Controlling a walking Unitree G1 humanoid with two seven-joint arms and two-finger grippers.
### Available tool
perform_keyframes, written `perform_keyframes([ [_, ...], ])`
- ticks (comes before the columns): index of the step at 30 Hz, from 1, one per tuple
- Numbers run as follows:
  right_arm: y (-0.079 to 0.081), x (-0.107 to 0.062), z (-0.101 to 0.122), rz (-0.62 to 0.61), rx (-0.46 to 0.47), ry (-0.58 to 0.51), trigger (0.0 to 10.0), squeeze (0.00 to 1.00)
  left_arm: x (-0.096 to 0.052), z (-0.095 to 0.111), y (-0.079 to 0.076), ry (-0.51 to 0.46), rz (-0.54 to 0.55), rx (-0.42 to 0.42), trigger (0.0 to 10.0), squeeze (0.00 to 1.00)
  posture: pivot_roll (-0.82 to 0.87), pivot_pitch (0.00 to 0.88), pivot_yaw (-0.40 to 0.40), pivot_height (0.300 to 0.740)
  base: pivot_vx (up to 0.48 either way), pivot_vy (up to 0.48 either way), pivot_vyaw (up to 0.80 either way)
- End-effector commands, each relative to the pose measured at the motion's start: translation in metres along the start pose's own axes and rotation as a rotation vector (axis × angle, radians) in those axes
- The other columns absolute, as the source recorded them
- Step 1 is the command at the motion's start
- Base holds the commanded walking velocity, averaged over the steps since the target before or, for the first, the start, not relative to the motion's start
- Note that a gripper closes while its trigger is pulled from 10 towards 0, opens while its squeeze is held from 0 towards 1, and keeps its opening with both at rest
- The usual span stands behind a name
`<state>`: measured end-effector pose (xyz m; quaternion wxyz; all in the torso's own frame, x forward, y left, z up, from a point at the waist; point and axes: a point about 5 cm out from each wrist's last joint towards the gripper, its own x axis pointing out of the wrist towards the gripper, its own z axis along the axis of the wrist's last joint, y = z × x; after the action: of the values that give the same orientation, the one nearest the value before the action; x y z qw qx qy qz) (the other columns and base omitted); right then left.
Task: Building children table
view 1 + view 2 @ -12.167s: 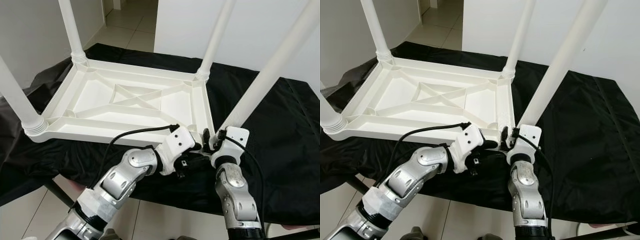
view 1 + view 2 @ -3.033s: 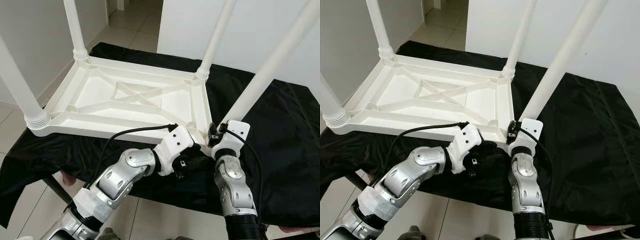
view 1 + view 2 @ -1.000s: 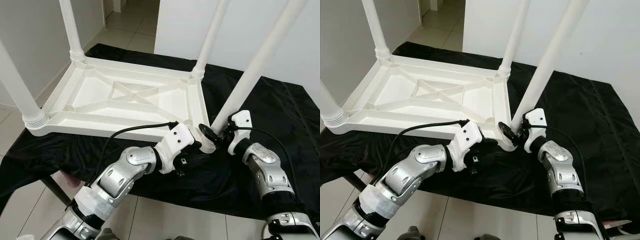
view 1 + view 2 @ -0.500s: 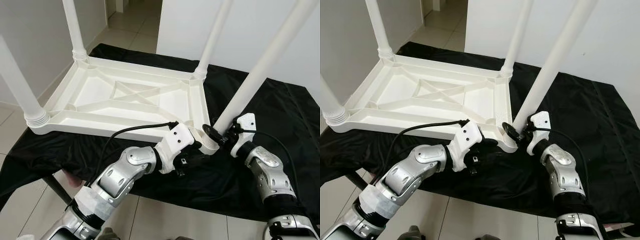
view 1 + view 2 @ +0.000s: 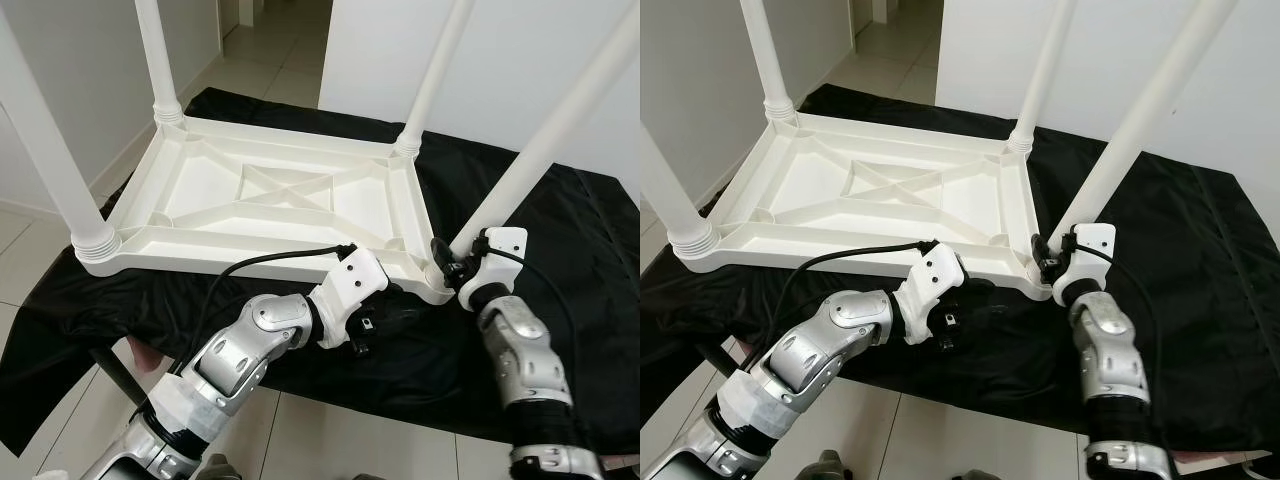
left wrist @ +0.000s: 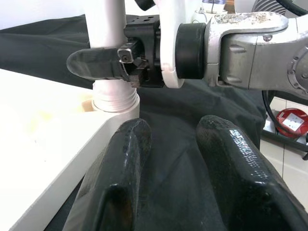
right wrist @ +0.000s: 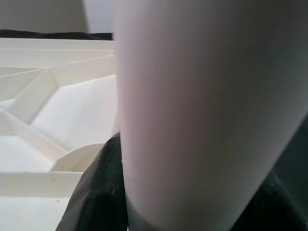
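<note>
since a second ago the right gripper [image 5: 447, 264] has swung in from the side and now clamps the base of the near-right leg [image 5: 540, 150], where earlier its fingers stood off beside that leg. nearest the camera, the left gripper [image 6: 166, 159] is held above the black cloth [image 5: 560, 330] at the near edge, just beside the near-right corner of the upturned white table [image 5: 270, 205]; in the head views its fingers are hidden under its white wrist housing, but its own wrist view shows them a little apart with nothing between them. that same view shows one finger [image 6: 96, 65] of the right gripper across the leg just above the ribbed collar. the right wrist view is mostly a blurred white leg [image 7: 207, 110], with dark finger edges at either side and the table's ribs behind. the table rests tabletop-down on the cloth, towards the left side, its cross-braced underside facing up. four legs stand in its corners; all are cut off by the top of the frame. beyond the far edge are tiled floor [image 5: 270, 50] and white walls.
</note>
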<state>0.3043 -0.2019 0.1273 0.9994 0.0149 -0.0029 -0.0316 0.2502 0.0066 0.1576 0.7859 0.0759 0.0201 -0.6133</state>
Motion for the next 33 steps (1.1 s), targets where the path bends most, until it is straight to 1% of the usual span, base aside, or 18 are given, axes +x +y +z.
perform_keyframes([
  [1,-0.008,-0.006,-0.01,-0.128,-0.026,0.053,10.0,0.0,0.0,0.0,-0.008,0.005,-0.095,0.0,10.0,0.0,0.06,0.0,-0.085,0.74,0.0,0.0,0.0],
  [2,-0.001,-0.008,-0.011,-0.172,-0.029,0.056,10.0,0.0,0.0,0.0,-0.008,0.005,-0.095,0.0,10.0,0.0,0.06,0.0,-0.085,0.74,0.0,0.0,0.0],
  [4,0.021,-0.015,-0.015,-0.255,0.008,0.069,10.0,0.0,0.0,-0.001,-0.008,0.006,-0.093,-0.004,10.0,0.0,0.07,0.0,-0.088,0.74,0.0,0.0,0.0],
  [5,0.021,-0.015,-0.015,-0.255,0.008,0.069,10.0,0.0,0.0,-0.001,-0.008,0.006,-0.093,-0.004,10.0,0.0,0.07,0.0,-0.088,0.74,0.0,0.0,0.0],
  [6,0.03,-0.018,-0.017,-0.274,0.026,0.074,10.0,0.0,0.0,-0.001,-0.009,0.006,-0.092,-0.006,10.0,0.0,0.07,0.0,-0.087,0.74,0.0,0.0,0.0],
  [8,0.03,-0.018,-0.017,-0.274,0.026,0.074,10.0,0.0,0.0,-0.001,-0.009,0.006,-0.092,-0.006,10.0,0.0,0.07,0.0,-0.087,0.74,0.0,0.0,0.0],
  [9,0.042,-0.02,-0.017,-0.266,0.056,0.073,10.0,0.0,0.0,-0.001,-0.009,0.007,-0.092,-0.009,10.0,0.0,0.07,0.0,-0.092,0.74,0.0,0.0,0.0],
  [10,0.048,-0.021,-0.014,-0.233,0.074,0.053,10.0,0.0,0.0,-0.001,-0.008,0.007,-0.091,-0.009,10.0,0.0,0.07,0.0,-0.094,0.74,0.0,0.0,0.0],
  [14,0.046,-0.021,-0.01,-0.214,0.081,0.039,10.0,0.0,0.0,-0.001,-0.007,0.008,-0.091,-0.01,10.0,0.0,0.07,0.0,-0.094,0.74,0.0,0.0,0.0],
  [19,0.037,-0.025,-0.011,-0.246,0.064,0.044,10.0,0.0,0.0,-0.001,-0.008,0.008,-0.095,-0.006,10.0,0.0,0.06,0.0,-0.087,0.74,0.0,0.0,0.0],
  [20,0.036,-0.026,-0.01,-0.245,0.069,0.034,10.0,1.0,0.0,-0.001,-0.008,0.009,-0.098,-0.003,10.0,0.0,0.06,0.0,-0.087,0.74,0.0,0.0,0.0],
  [24,0.034,-0.029,-0.005,-0.261,0.068,0.014,10.0,1.0,0.0,0.0,-0.006,0.01,-0.099,0.002,10.0,0.0,0.06,0.0,-0.087,0.74,0.0,0.0,0.0],
  [27,0.031,-0.031,0.0,-0.249,0.099,-0.014,10.0,1.0,0.0,0.0,-0.005,0.007,-0.089,0.003,10.0,0.0,0.06,0.0,-0.09,0.74,0.0,0.0,0.0],
  [29,0.029,-0.03,0.005,-0.183,0.108,-0.041,10.0,1.0,0.0,0.0,-0.005,0.004,-0.08,0.003,10.0,0.0,0.07,0.0,-0.098,0.74,0.0,0.0,0.0],
  [30,0.029,-0.03,0.005,-0.183,0.108,-0.041,10.0,1.0,0.0,0.0,-0.005,0.004,-0.08,0.003,10.0,0.0,0.07,0.0,-0.098,0.74,0.0,0.0,0.0],
  [31,0.029,-0.03,0.007,-0.154,0.107,-0.045,10.0,1.0,0.0,0.0,-0.005,0.004,-0.077,0.003,10.0,0.0,0.07,0.0,-0.099,0.74,0.0,0.0,0.0],
  [32,0.027,-0.029,0.008,-0.124,0.107,-0.047,10.0,0.69,0.0,0.001,-0.004,0.003,-0.073,0.002,10.0,0.0,0.08,0.0,-0.103,0.74,0.0,0.0,0.0],
  [33,0.024,-0.028,0.007,-0.092,0.083,-0.037,10.0,0.0,0.0,0.0,-0.005,0.003,-0.067,0.0,10.0,0.0,0.08,0.0,-0.108,0.74,0.0,0.0,0.0],
])
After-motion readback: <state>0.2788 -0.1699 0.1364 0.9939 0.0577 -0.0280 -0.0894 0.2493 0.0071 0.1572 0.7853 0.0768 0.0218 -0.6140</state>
